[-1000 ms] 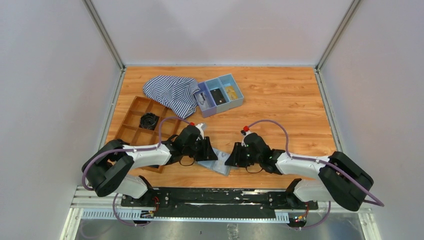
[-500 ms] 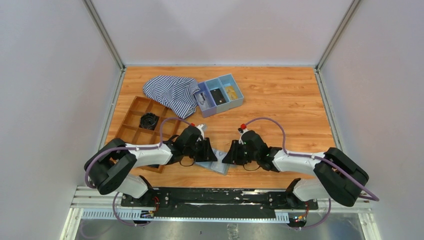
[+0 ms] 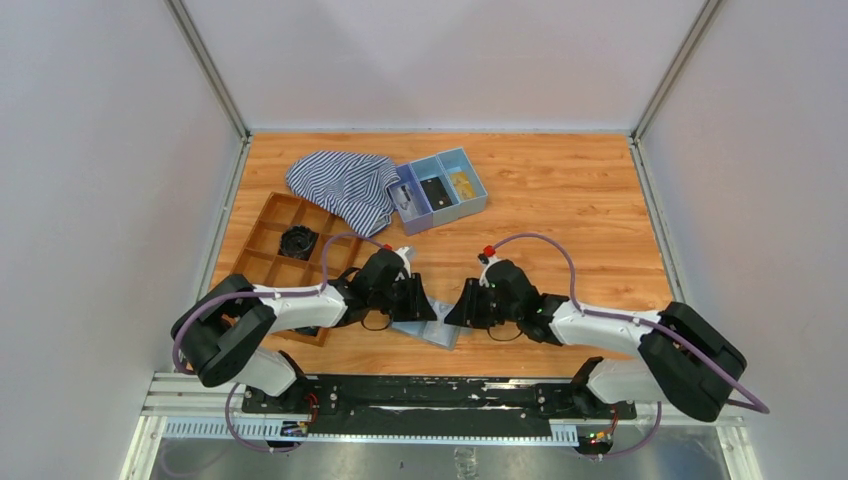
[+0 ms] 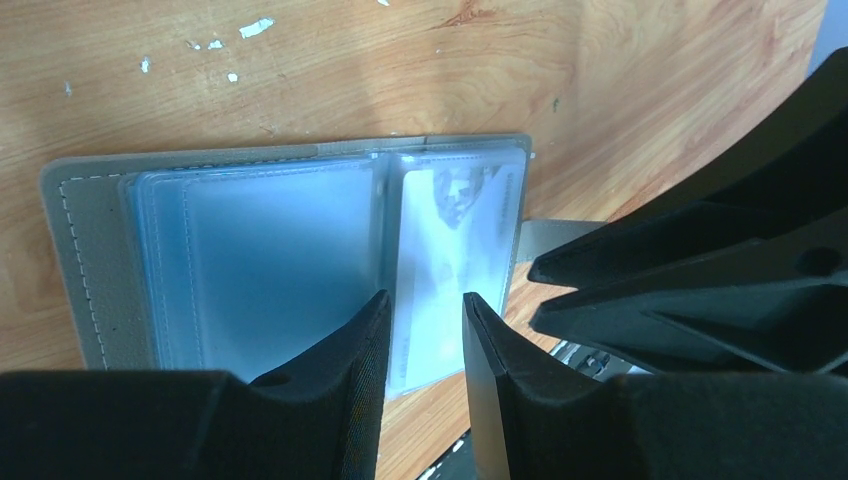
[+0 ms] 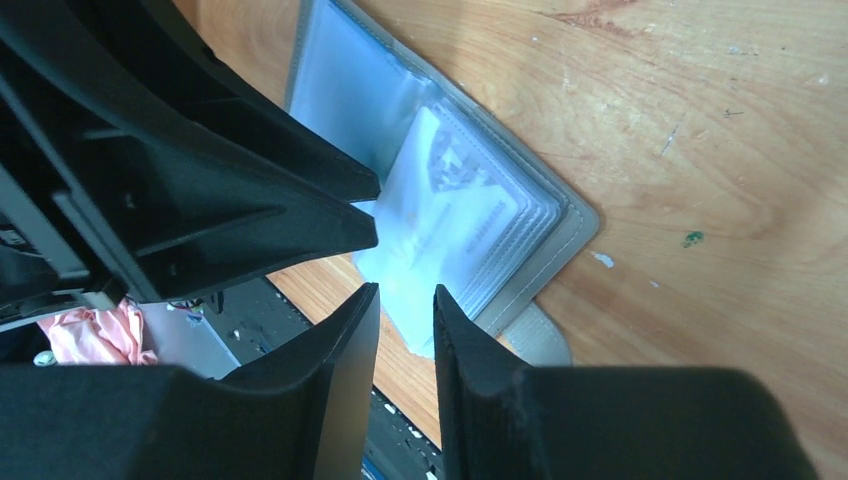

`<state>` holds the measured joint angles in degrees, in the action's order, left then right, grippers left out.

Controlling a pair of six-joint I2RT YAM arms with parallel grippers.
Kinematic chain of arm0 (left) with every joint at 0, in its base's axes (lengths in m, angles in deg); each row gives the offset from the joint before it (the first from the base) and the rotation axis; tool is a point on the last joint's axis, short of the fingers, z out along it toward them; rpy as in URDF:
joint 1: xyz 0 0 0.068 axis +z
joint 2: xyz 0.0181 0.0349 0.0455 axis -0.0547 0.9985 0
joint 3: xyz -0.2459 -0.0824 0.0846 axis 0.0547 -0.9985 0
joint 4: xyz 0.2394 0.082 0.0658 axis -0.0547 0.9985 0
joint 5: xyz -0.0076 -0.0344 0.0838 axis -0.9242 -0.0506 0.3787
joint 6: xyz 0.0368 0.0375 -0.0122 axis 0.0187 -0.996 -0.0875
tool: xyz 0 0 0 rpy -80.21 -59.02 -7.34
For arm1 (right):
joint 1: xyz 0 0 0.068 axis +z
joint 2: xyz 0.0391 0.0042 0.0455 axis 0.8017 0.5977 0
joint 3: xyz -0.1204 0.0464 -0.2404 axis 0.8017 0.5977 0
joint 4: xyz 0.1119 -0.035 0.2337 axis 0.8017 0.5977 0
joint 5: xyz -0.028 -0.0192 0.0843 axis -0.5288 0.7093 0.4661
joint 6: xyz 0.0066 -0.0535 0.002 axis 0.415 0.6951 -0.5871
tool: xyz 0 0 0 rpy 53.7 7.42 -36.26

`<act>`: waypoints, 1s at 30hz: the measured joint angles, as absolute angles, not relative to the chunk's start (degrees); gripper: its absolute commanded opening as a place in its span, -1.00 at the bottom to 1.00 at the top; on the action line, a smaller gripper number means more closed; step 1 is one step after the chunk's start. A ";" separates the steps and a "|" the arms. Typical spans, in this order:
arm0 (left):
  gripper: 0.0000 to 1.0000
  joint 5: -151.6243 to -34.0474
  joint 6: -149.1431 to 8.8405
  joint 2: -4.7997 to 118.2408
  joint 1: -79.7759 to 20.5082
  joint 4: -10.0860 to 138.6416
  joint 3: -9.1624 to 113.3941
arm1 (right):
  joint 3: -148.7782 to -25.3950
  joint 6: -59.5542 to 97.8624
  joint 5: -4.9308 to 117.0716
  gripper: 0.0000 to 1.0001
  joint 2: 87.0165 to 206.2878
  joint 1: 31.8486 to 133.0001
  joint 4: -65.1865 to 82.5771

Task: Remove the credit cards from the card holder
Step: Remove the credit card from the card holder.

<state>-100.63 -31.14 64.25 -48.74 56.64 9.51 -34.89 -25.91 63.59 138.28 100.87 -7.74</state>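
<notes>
The grey card holder [image 3: 432, 328] lies open on the table near its front edge, between my two grippers. In the left wrist view its grey cover [image 4: 80, 250] frames clear blue-grey sleeves. A pale credit card [image 4: 455, 250] lies inside the right-hand sleeve. It also shows in the right wrist view [image 5: 440, 220], inside the holder [image 5: 570, 225]. My left gripper [image 4: 425, 300] hovers over the holder's middle, jaws narrowly open and empty. My right gripper [image 5: 405, 290] is narrowly open, with the sleeve's corner in line with its gap. The two grippers [image 3: 425, 306] [image 3: 453, 314] nearly touch.
A blue three-compartment tray [image 3: 470, 203] stands at the back centre, with a striped cloth [image 3: 345, 185] to its left. A brown divided tray [image 3: 262, 262] holding a black object [image 3: 297, 241] sits at the left. The table's front edge and a black rail [image 3: 430, 392] lie just beyond the holder.
My right gripper has shifted a little upward. The left gripper and the holder have barely moved.
</notes>
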 measured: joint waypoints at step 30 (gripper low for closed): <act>-0.28 -101.22 -31.30 55.40 -40.91 56.60 3.61 | -31.81 -34.59 62.36 -0.30 133.19 100.87 -5.99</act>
<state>-101.22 -31.30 55.40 -40.91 56.60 3.61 -31.81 -34.59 62.36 133.19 100.87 -5.99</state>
